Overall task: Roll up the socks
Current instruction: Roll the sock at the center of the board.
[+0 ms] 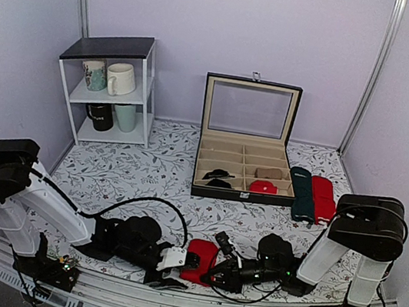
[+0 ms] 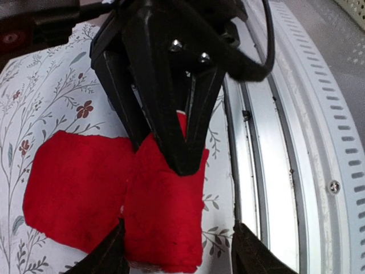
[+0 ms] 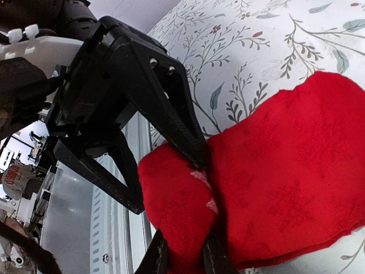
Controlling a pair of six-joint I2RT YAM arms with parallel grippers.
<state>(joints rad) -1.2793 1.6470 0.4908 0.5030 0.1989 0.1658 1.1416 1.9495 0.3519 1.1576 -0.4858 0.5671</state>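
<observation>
Clamping the socks (image 2: 68, 188) by the table's (image 1: 146, 175) near edge, right hand (image 3: 183, 251) meets left hand (image 2: 179, 254), spread apart.

top: high, rear, looking down-forward, far | wrists: close, facing each other | shared: socks (image 2: 162, 220)

You see a white shelf (image 1: 109, 48) with mugs (image 1: 121, 78), an open box (image 1: 237, 196), and a green sock (image 1: 304, 194) and red sock (image 1: 324, 198) beside it.

Pale lilac walls (image 1: 211, 14) enclose a table (image 1: 156, 161) under flowered cloth; a white shelf (image 1: 108, 48) with a dark top stands back left, holding mugs (image 1: 121, 78).
</observation>
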